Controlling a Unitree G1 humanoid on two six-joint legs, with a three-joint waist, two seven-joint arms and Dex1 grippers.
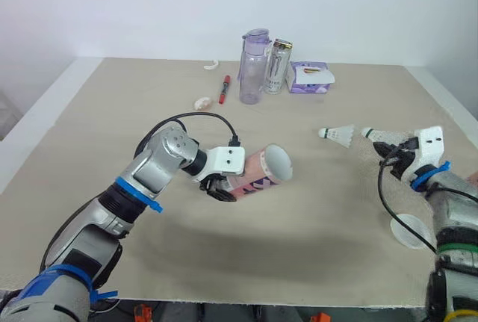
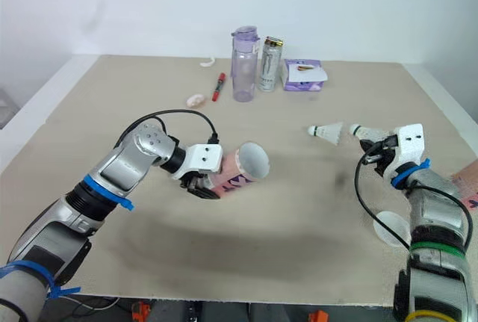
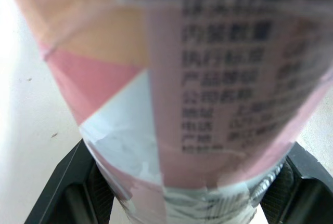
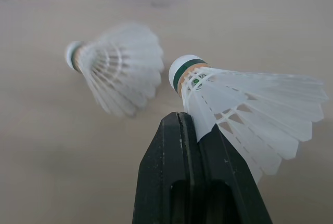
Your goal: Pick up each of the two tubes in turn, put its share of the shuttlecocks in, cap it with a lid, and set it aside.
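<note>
Tube (image 1: pixel 255 173) near-horizontal, mouth rightward

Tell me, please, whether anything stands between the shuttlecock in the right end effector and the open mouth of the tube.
Only the loose shuttlecock lies on the table between the held shuttlecock and the tube; the path above it looks open.

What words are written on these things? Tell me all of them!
On the tube: rows of Chinese print, too blurred to read.
On the can: dark mark, too small to read.
On the purple packet: nothing readable.
On the shuttlecock: a green band, no words.
</note>
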